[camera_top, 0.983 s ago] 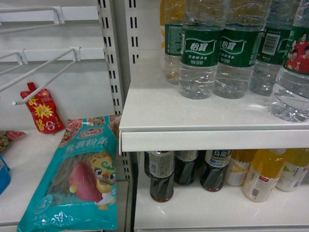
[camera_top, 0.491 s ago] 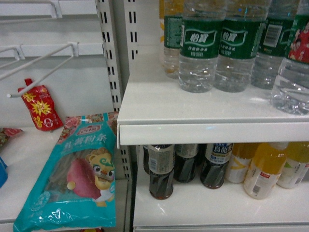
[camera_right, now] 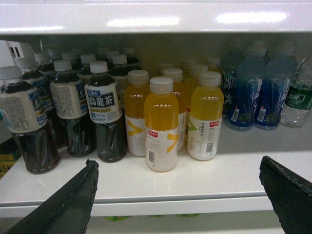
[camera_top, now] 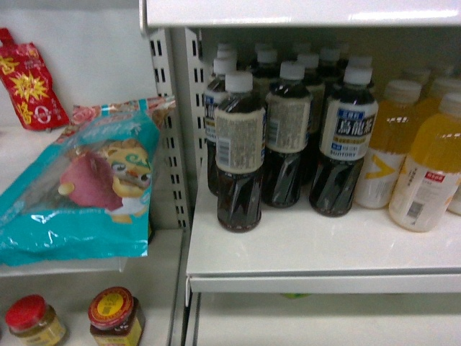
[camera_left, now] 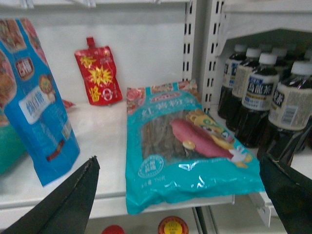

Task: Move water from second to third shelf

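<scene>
Right wrist view: one clear plastic water bottle with a green wrap label (camera_right: 296, 97) stood at the 3 o'clock edge of the frame, at the back of the white shelf board (camera_right: 195, 183), just beside the blue-tinted bottles (camera_right: 246, 92). The head view did not show it.

Left gripper (camera_left: 178, 163): fingers spread wide, holding nothing. Right gripper (camera_right: 178, 161): fingers likewise spread, empty.

Assessment: the bottle is probably fairly heavy if full, thin-walled and yielding, with a slick label. The ribbed body under the label should offer the firmest hold.

Clearances: the overhead shelf lip (camera_right: 146, 17) sat low at 12 o'clock. Yellow juice bottles (camera_right: 161, 124) and dark cream-labelled tea bottles (camera_top: 240, 151) crowded 9 o'clock. Bare board lay open at 5 o'clock, before the water.
</scene>
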You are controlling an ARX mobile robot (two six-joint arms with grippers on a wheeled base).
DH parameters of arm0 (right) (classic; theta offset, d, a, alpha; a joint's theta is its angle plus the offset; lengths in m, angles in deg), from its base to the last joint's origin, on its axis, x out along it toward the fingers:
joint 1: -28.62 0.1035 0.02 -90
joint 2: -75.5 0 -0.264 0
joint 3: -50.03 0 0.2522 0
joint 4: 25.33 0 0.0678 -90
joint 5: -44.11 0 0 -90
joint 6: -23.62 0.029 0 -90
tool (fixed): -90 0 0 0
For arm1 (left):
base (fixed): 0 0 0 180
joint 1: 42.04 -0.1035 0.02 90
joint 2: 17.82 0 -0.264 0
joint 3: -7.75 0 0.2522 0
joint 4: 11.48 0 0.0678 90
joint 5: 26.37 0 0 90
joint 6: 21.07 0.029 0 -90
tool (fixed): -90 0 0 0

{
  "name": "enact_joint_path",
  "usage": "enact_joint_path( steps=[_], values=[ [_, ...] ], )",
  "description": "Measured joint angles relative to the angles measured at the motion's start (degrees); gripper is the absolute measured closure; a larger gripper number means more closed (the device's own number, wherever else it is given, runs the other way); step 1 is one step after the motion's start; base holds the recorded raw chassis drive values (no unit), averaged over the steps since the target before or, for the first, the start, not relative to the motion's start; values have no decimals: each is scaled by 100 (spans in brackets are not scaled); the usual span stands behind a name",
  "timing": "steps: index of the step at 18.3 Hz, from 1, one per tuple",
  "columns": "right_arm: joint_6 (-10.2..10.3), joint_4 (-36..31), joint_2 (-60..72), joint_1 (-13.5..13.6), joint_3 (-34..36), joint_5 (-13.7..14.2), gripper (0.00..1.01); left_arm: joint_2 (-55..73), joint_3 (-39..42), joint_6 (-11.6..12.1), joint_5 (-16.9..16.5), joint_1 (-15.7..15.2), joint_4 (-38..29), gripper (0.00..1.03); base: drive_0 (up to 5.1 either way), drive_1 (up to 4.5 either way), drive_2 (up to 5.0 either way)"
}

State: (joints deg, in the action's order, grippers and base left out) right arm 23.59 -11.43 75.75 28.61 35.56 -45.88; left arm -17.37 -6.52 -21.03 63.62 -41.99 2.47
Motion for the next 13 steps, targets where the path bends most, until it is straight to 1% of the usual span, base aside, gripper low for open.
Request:
enact_joint_path(
  steps=[13],
  values=[
    [0, 15, -2, 0, 0, 0, 3, 0, 0, 0, 2, 0, 13, 5, 0, 0, 0]
  ],
)
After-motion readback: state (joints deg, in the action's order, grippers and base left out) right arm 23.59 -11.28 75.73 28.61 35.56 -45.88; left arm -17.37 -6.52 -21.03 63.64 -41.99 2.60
